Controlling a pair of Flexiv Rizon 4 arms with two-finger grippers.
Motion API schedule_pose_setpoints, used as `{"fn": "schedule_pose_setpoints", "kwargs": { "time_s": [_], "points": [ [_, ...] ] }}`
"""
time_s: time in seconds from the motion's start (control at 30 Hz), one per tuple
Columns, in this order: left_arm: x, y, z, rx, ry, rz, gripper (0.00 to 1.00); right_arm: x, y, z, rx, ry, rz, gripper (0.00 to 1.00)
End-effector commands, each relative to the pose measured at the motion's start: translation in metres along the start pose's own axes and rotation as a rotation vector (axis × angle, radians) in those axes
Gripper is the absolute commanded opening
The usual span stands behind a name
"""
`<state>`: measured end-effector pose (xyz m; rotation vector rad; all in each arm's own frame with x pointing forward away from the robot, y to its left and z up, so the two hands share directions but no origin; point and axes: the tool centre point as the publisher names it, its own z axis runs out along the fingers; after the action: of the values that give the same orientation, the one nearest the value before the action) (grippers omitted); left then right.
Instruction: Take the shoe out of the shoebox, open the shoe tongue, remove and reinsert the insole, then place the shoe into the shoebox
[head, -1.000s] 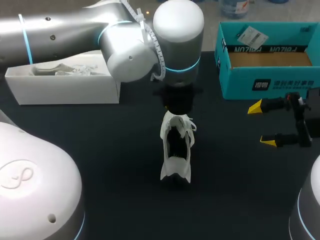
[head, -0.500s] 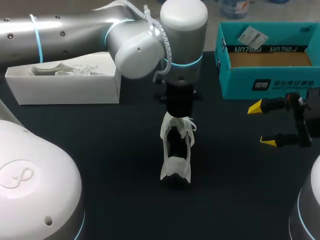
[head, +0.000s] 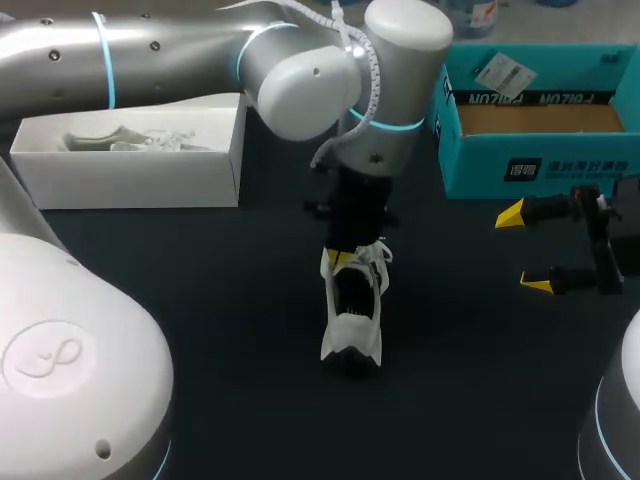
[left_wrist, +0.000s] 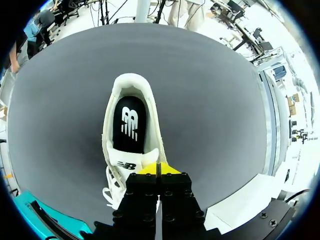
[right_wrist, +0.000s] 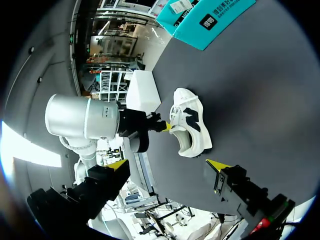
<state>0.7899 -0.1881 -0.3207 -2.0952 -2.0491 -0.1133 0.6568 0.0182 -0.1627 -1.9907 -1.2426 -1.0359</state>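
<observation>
While the white shoe (head: 352, 310) stands at the middle of the dark table (head: 200, 300), the left gripper (left_wrist: 156, 169) sits at its twelve o'clock end, fingertips pressed together by the tongue (left_wrist: 129, 164). The right gripper (head: 527, 250), at three o'clock, is spread wide. A teal shoebox (head: 540, 165) lies at two o'clock and a white box (head: 130, 180) at ten.

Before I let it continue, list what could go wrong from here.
1. The left gripper sits shut at the tongue of the shoe; if it has the tongue, so shallow a hold could slip.
2. The right gripper stands open, apart from the shoe, so nothing braces it: a pull may drag or tip it.
</observation>
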Motion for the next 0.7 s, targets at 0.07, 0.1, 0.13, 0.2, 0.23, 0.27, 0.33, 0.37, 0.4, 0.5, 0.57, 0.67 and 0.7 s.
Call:
{"fn": "schedule_pose_setpoints", "kwargs": {
  "time_s": [0.07, 0.1, 0.13, 0.2, 0.23, 0.27, 0.33, 0.37, 0.4, 0.5, 0.57, 0.67, 0.7],
  "points": [
    [-0.014, 0.000, -0.024, 0.003, -0.118, -0.117, 0.00, -0.002, -0.009, -0.005, -0.014, -0.001, 0.002, 1.00],
    [-0.017, -0.001, -0.026, 0.022, -0.144, -0.127, 0.00, -0.002, -0.009, -0.005, -0.014, -0.001, 0.002, 1.00],
    [-0.021, 0.000, -0.028, 0.033, -0.176, -0.150, 0.00, -0.002, -0.009, -0.005, -0.014, -0.001, 0.002, 1.00],
    [-0.028, 0.001, -0.023, 0.044, -0.163, -0.169, 0.00, -0.002, -0.009, -0.005, -0.014, -0.001, 0.002, 1.00],
    [-0.030, 0.001, -0.020, 0.059, -0.166, -0.176, 0.00, -0.002, -0.009, -0.005, -0.014, -0.001, 0.002, 1.00],
    [-0.032, -0.001, -0.017, 0.085, -0.160, -0.182, 0.00, -0.002, -0.009, -0.005, -0.014, -0.001, 0.002, 1.00],
    [-0.031, -0.006, -0.011, 0.117, -0.129, -0.192, 0.00, -0.002, -0.009, -0.005, -0.014, -0.001, 0.002, 1.00],
    [-0.030, -0.009, -0.008, 0.141, -0.109, -0.199, 0.00, -0.002, -0.009, -0.005, -0.014, -0.001, 0.002, 1.00],
    [-0.028, -0.012, -0.003, 0.157, -0.072, -0.211, 0.00, -0.002, -0.009, -0.005, -0.014, -0.001, 0.002, 1.00],
    [-0.024, -0.020, 0.006, 0.180, -0.020, -0.247, 0.00, -0.002, -0.009, -0.005, -0.014, -0.001, 0.002, 1.00],
    [-0.022, -0.026, 0.009, 0.195, -0.019, -0.275, 0.00, -0.002, -0.009, -0.005, -0.014, -0.001, 0.002, 1.00],
    [-0.018, -0.030, -0.006, 0.191, -0.075, -0.335, 0.00, -0.002, -0.009, -0.005, -0.014, -0.001, 0.002, 1.00],
    [-0.017, -0.030, -0.014, 0.180, -0.106, -0.357, 0.00, -0.002, -0.009, -0.005, -0.014, -0.001, 0.002, 1.00]
  ]
}}
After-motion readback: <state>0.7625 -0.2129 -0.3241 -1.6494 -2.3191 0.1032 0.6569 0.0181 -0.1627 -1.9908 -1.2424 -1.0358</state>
